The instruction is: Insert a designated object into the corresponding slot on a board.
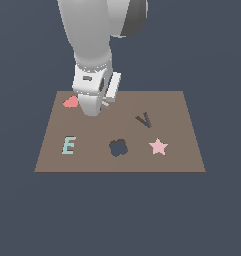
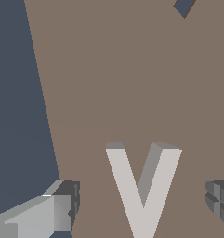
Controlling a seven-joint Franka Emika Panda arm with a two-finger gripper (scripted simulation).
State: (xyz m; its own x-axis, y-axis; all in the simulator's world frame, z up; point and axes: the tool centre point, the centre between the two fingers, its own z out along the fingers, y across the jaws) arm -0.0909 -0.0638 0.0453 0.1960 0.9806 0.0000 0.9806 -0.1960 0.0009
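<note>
My claw (image 2: 141, 204) is open, one finger on each side of the grey V (image 2: 142, 186), not yet touching it. The V lies on the board (image 1: 182, 155) near the red heart (image 1: 70, 102) — its slot (image 1: 143, 120) is well apart. Grasping, carrying and inserting all remain, I judge.

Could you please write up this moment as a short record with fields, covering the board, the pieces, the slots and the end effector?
board: brown board, flat
pieces seated: red heart, teal E, pink star
open slots: V-shaped slot, flower-shaped hole
V piece: light-grey V piece, lying on the board between the fingers; hidden by the arm in the exterior view
end effector: end effector open, fingers apart on either side of the V piece, not touching it
</note>
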